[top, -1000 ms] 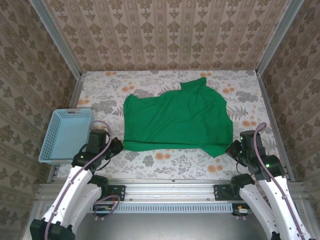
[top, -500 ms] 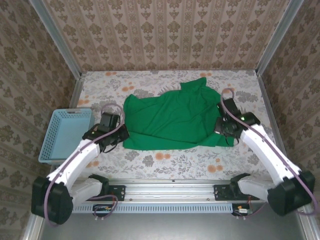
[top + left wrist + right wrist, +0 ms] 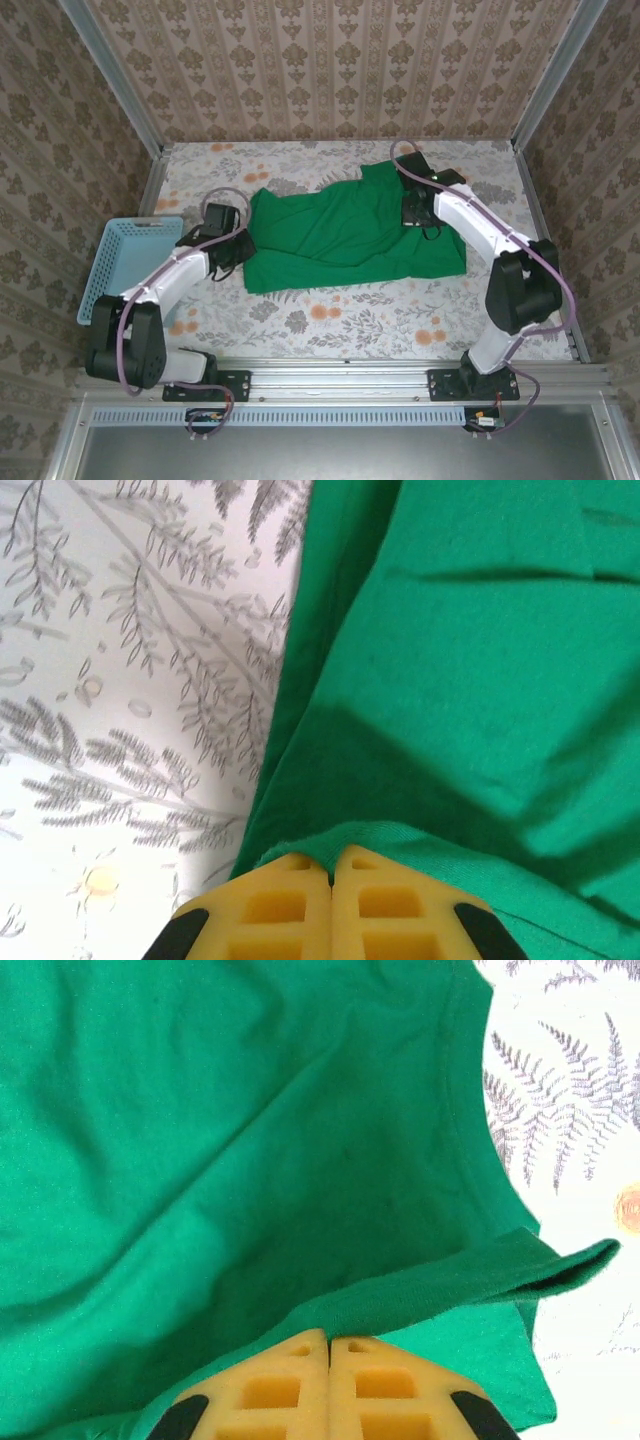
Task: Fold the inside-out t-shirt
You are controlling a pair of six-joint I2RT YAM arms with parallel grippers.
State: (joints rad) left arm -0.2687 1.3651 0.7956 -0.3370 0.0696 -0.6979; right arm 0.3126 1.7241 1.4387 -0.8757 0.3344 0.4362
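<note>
Left tool (image 3: 331,860) on t-shirt (image 3: 340,235) (apparently crosswise)

A table (image 3: 330,320) covered in pale cloth printed with grey leaves and orange flowers fills the middle of the booth. Walls papered in a beige and brown damask pattern close it in: the back wall (image 3: 340,70) at 12 o'clock, the left wall (image 3: 50,150) at 9 o'clock, the right wall (image 3: 600,150) at 3 o'clock. Metal posts (image 3: 115,85) run up both back corners. At 6 o'clock a metal rail (image 3: 345,372) edges the table, with a grey panel (image 3: 340,455) beyond it. The light is even and soft.
</note>
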